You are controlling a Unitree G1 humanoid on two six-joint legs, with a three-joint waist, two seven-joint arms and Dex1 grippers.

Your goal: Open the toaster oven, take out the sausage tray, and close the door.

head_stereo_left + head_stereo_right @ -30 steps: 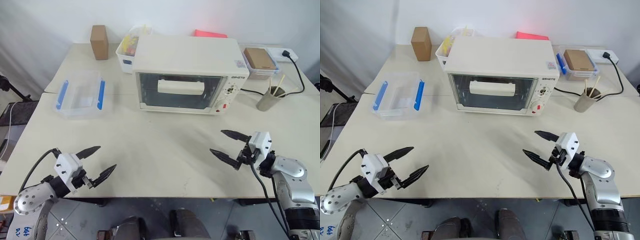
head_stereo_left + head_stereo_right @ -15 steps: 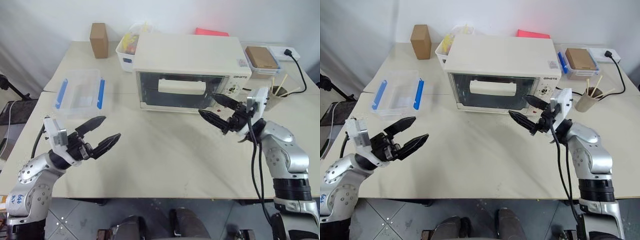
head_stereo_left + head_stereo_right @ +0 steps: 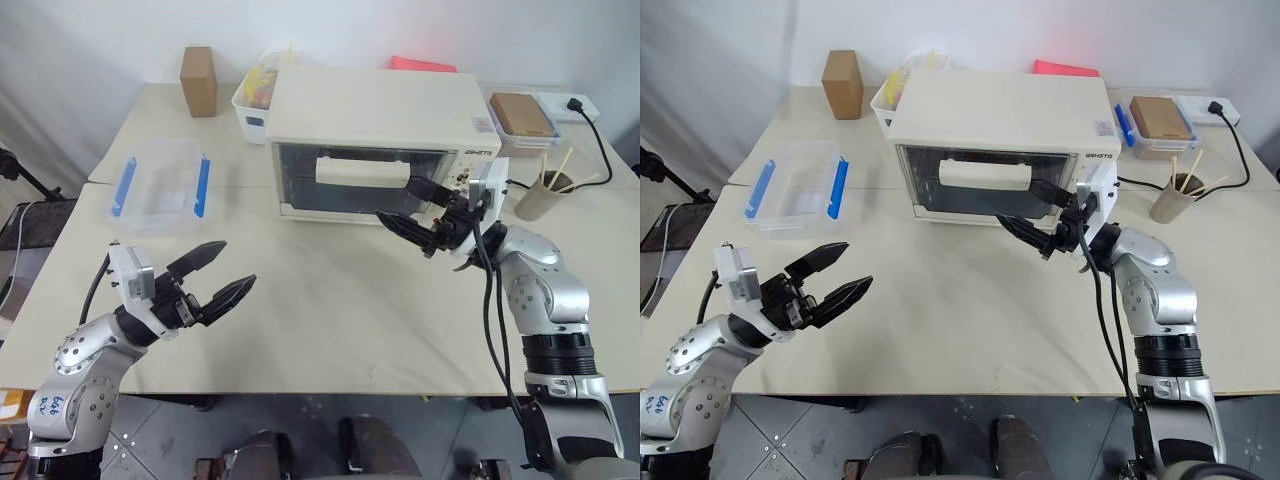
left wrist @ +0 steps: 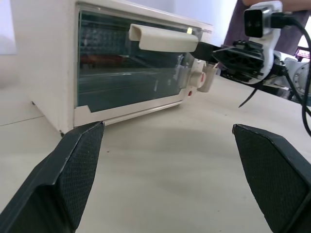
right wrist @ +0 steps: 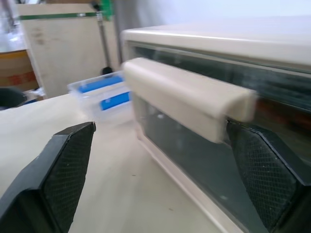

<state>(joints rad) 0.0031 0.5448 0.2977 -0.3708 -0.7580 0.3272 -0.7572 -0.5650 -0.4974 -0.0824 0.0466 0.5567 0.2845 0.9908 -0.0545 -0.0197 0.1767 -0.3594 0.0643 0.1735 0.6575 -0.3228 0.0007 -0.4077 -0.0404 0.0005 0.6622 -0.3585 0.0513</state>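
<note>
Toaster oven (image 3: 375, 140) at the table's (image 3: 330, 310) far middle, glass front facing the robot, door (image 3: 355, 182) shut, wide cream bar handle (image 3: 363, 172) across its upper part. Sausage tray not made out through the glass; reddish shapes behind it in the left wrist view, too dim to name. Right gripper (image 3: 410, 208) raised at the door's right end, pointing left toward the handle, black fingers spread wide, upper one just beside the handle's right tip, lower one in front of the door's bottom edge; contact cannot be told. Right forearm angled up from the table's right side, elbow bent. Left gripper (image 3: 217, 274) low over the table's near left, well apart from the oven, fingers spread wide, empty, aimed forward and to the right. Clear box (image 3: 160, 187) with blue latches on the table's left. Cup (image 3: 540, 197) with sticks right of the oven.
</note>
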